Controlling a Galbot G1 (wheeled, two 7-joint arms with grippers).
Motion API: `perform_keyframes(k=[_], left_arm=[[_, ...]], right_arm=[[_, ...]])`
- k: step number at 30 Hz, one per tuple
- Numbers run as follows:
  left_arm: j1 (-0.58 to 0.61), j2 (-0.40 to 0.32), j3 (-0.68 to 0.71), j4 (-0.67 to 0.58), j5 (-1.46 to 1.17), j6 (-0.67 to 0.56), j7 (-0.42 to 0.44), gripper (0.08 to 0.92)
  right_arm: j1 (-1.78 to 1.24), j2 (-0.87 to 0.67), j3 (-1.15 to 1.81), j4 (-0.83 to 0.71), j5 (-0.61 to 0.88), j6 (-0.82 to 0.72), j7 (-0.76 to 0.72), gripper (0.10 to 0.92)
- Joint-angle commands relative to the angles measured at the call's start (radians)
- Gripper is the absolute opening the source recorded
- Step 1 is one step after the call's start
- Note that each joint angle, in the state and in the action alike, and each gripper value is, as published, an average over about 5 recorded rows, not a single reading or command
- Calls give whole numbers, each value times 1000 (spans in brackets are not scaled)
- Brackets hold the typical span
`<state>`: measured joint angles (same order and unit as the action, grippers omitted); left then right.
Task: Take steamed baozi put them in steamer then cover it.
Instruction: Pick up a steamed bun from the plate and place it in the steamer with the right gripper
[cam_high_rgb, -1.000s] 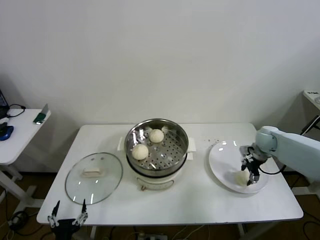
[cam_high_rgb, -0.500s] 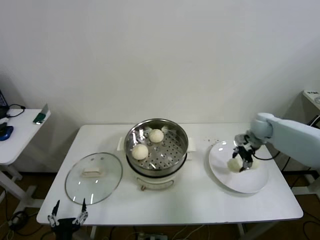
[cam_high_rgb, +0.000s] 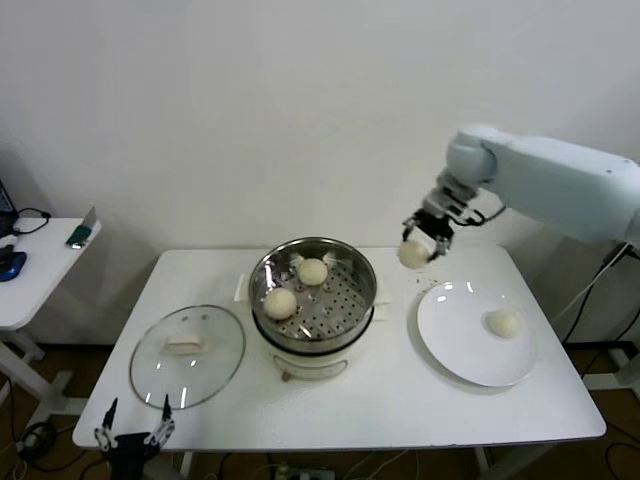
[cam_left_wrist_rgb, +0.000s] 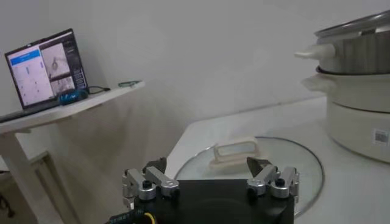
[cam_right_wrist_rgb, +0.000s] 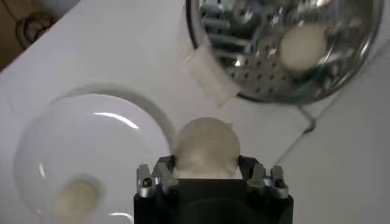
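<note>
Two baozi in steamer, right claw gripping third

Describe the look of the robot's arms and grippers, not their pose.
The right arm has smooth white rounded shells. The right gripper and left gripper share one design: a black body with silver metal finger brackets and dark screws. A yellow cable shows by the left gripper's base.
</note>
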<state>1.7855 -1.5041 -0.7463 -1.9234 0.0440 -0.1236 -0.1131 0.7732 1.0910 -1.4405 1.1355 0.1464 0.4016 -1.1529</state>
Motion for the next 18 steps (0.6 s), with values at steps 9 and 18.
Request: perform_keyframes(k=[9,18], left_arm=[[-10,-2,1,-20,-15,23,-7,823],[-9,7,-13,-13,-35,21,-7,823]], right_arm=[[-63,307,28,115,-154,159,16,687],[-144,339,-16,123,-198,181,27,688]])
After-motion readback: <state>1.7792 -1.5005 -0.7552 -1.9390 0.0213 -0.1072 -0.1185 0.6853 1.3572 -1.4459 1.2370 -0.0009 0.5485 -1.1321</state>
